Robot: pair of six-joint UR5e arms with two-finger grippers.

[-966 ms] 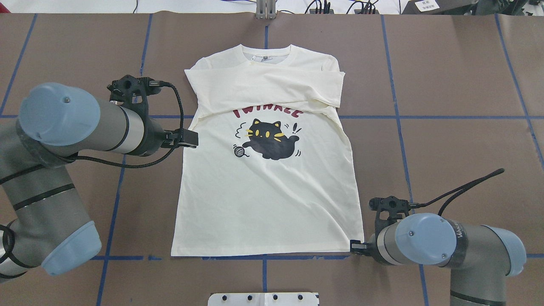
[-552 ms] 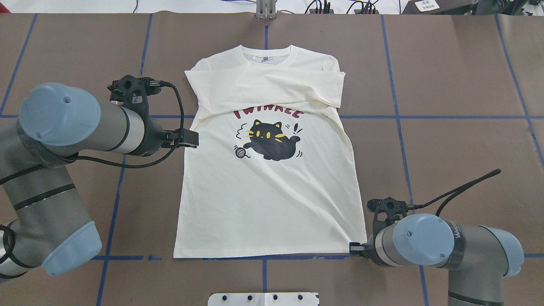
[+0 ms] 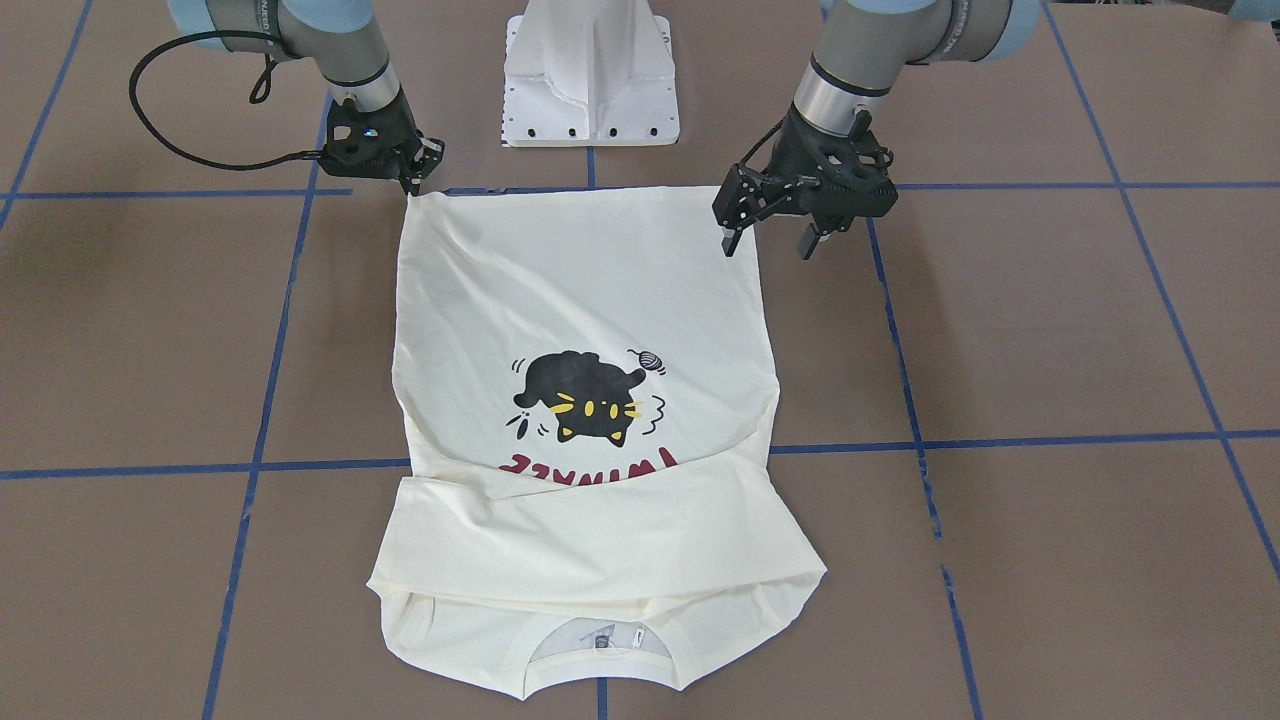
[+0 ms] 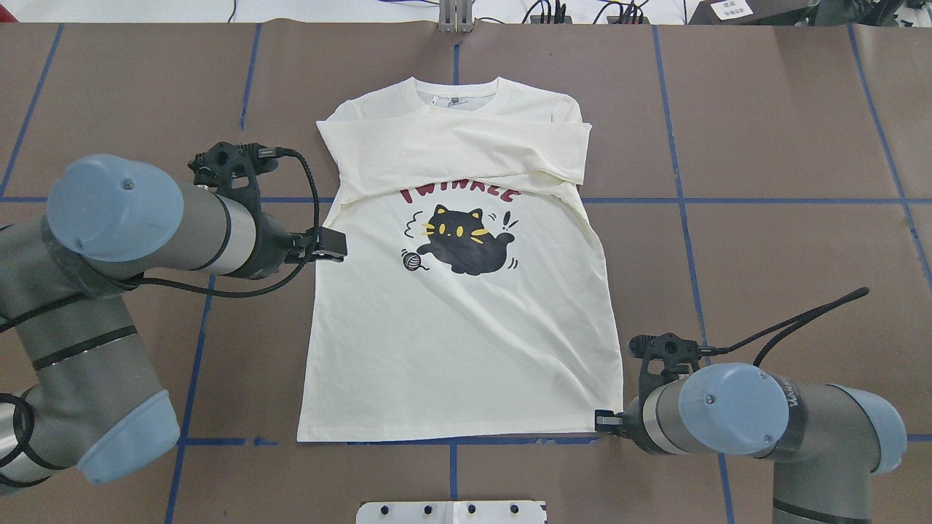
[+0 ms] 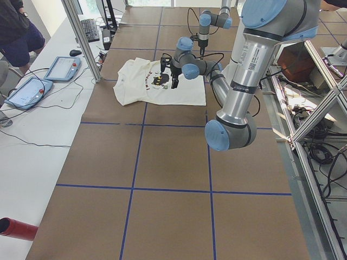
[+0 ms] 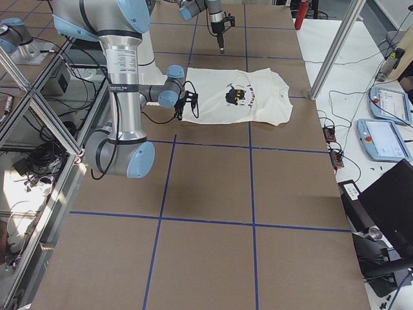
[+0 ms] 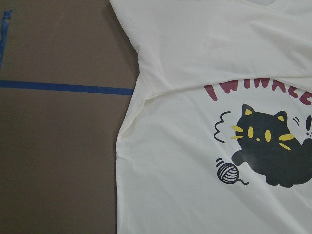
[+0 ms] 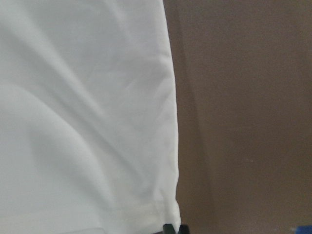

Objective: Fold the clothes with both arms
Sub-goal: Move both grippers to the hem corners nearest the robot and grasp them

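The cream T-shirt (image 3: 580, 290) lies flat on the table, cat print and red lettering up, both sleeves folded across the chest, collar away from the robot. It also shows in the overhead view (image 4: 459, 335). My right gripper (image 3: 414, 180) is low at the hem's corner and shut on it; creases fan out from that corner. The right wrist view shows the corner (image 8: 165, 214) between its tips. My left gripper (image 3: 767, 240) is open and empty and hovers above the shirt's side edge, level with the cat in the overhead view (image 4: 331, 245). Its wrist view shows that edge (image 7: 127, 131) from above.
The white pedestal base (image 3: 590, 70) stands just behind the hem. Blue tape lines (image 3: 1000, 440) grid the brown table cover. A side bench with tablets (image 5: 59, 67) and an aluminium post (image 5: 81, 38) lie beyond the collar end.
My left gripper has moved slightly toward the shirt's middle and the hem. My right gripper has shifted a little at the hem's corner, and the corner has moved with it.
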